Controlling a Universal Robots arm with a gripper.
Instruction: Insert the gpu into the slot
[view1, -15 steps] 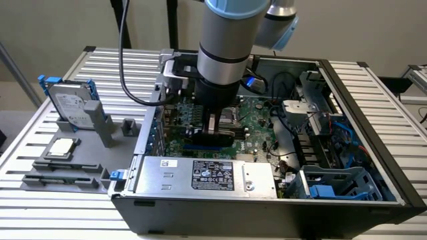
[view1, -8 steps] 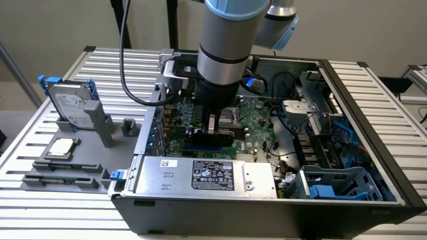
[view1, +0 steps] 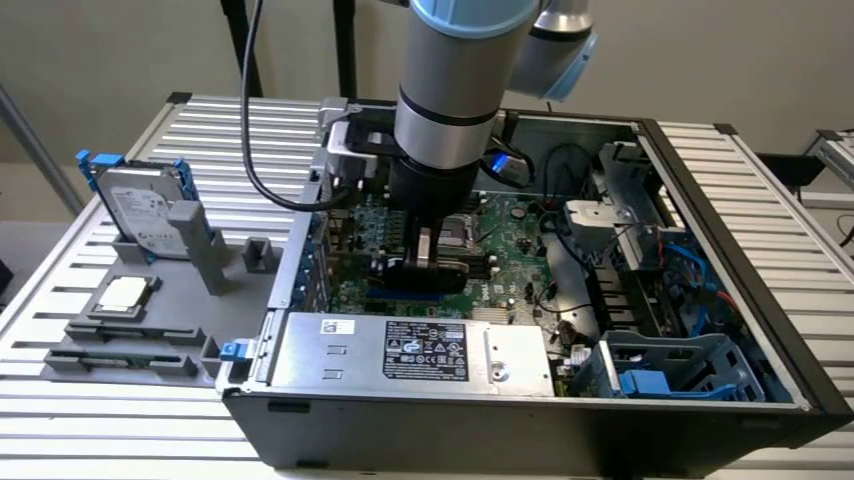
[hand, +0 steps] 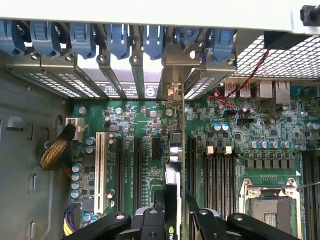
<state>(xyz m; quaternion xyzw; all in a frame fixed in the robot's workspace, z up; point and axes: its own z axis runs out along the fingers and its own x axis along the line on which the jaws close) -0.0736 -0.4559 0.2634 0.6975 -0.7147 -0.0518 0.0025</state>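
You have bright, even light. Soft shadow lies on the motherboard under the arm; case rim beyond the motherboard glares white.

No wording legible for us. Power supply has a black-and-white rating label and a small white sticker next to it, print too fine. On the motherboard: white silkscreen, unreadable; a bracket cover at its edge bears a round emblem. The gpu shows a small green logo mark.
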